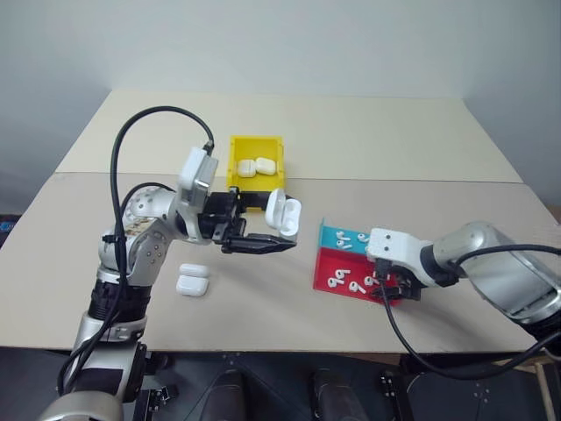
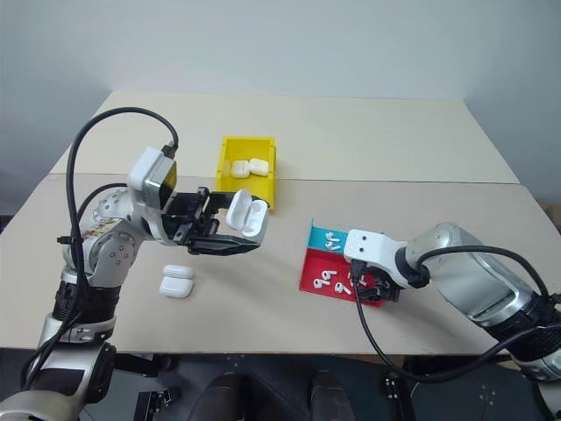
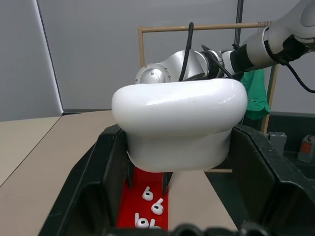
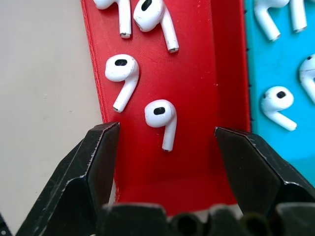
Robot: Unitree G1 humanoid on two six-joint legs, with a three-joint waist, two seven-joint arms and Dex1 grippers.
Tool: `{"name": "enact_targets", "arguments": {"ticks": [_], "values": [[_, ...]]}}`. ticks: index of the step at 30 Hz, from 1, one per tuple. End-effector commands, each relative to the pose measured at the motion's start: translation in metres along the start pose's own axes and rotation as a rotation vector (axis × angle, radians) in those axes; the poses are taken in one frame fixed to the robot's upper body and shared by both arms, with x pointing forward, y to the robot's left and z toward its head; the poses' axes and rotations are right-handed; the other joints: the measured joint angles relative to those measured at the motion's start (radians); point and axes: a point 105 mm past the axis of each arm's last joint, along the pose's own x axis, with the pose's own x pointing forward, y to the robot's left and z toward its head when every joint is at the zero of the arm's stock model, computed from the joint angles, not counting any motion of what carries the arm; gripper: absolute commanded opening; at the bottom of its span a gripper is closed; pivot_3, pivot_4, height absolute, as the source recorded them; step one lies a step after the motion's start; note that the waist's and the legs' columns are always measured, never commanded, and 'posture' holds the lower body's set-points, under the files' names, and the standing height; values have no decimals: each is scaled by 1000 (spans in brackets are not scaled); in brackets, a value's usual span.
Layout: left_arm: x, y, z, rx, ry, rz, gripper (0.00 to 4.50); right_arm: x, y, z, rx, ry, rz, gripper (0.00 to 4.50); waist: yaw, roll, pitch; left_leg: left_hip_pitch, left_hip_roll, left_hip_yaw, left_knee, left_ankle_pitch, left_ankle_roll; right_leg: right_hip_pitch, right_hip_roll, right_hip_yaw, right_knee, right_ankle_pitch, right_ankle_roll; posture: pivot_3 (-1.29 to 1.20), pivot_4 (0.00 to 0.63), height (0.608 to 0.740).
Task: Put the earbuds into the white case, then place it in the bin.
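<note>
The surface (image 1: 368, 149) is evenly lit by soft overhead light; only faint shadows are cast. Slight blur is seen on the nearest black fingers (image 4: 83, 177).

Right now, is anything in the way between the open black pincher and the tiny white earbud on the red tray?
Nothing visible. The right gripper hangs open straight over the flat red plastic tray, and the tiny white glossy earbud lies bare between its two black fingers, untouched.

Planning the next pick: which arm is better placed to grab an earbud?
Right: the right gripper hangs open over an earbud on the red tray; the left gripper is shut on the white case.
</note>
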Motion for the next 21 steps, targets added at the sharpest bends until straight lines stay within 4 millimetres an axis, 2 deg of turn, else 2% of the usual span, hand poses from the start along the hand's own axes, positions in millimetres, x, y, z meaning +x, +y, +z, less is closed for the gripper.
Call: {"name": "enact_targets", "arguments": {"ticks": [1, 7, 10, 12, 21], "values": [[4, -7, 10, 42, -12, -9, 2789, -2, -2, 7, -53, -1, -37, 3679, -1, 0, 0, 0, 0, 0, 0, 0, 0, 0, 0, 0, 0, 0, 0, 0, 150, 740], [5, -8, 11, 37, -12, 3, 2789, -4, 0, 12, -88, -14, -35, 3679, -1, 0, 0, 0, 0, 0, 0, 0, 0, 0, 0, 0, 0, 0, 0, 0, 150, 740], [4, -8, 12, 38, -13, 5, 2789, -4, 0, 13, -109, -13, -42, 3091, -1, 0, 0, 0, 0, 0, 0, 0, 0, 0, 0, 0, 0, 0, 0, 0, 150, 740], [4, -8, 12, 39, -13, 6, 2789, -6, 0, 16, -110, -22, -40, 2448, -1, 0, 0, 0, 0, 0, 0, 0, 0, 0, 0, 0, 0, 0, 0, 0, 150, 740], [4, -8, 13, 38, -16, 10, 2789, -4, 2, 17, -131, -24, -31, 2448, -1, 0, 0, 0, 0, 0, 0, 0, 0, 0, 0, 0, 0, 0, 0, 0, 150, 740]]}}
